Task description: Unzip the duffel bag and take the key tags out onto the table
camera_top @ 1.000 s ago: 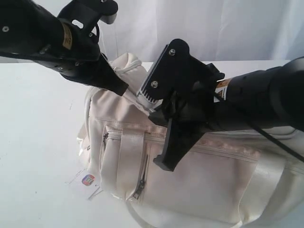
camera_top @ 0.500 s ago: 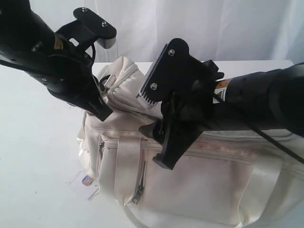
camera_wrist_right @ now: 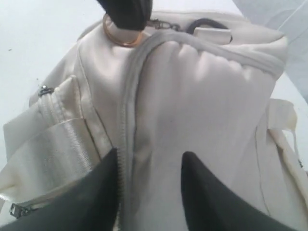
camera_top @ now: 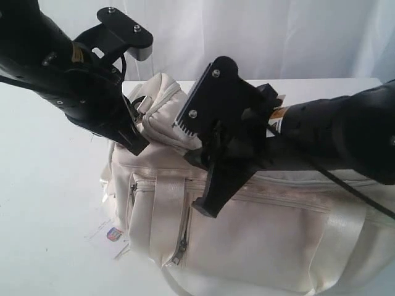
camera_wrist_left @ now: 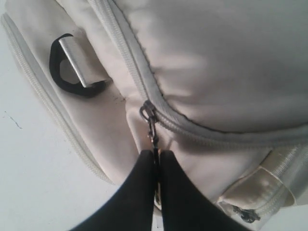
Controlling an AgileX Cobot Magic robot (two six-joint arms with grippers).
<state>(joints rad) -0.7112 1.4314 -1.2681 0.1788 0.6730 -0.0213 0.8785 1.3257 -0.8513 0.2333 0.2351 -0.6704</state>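
Note:
The cream duffel bag (camera_top: pixel 265 240) lies on the white table (camera_top: pixel 49 203). Its top zipper (camera_wrist_left: pixel 144 72) is closed as far as the views show. At the bag's left end, my left gripper (camera_top: pixel 139 147) is shut on the dark zipper pull (camera_wrist_left: pixel 153 132), and its fingers (camera_wrist_left: pixel 139 192) pinch the pull just below the slider. My right gripper (camera_top: pixel 194 166) reaches in from the right. It stands open over the bag's top, with its fingers (camera_wrist_right: pixel 108 183) astride a puffed ridge of fabric beside the zipper line (camera_wrist_right: pixel 126 120). The key tags are hidden.
A small white paper tag with a red-blue mark (camera_top: pixel 112 234) lies on the table by the bag's front left corner. A black D-ring (camera_wrist_left: pixel 72 72) and zipped side pockets (camera_top: pixel 182 237) sit on the bag. A white curtain hangs behind.
My left gripper swung down and left with the zipper pull, and the bag's left end puffed up. It has held still since. My right gripper shifted slightly left over the bag top.

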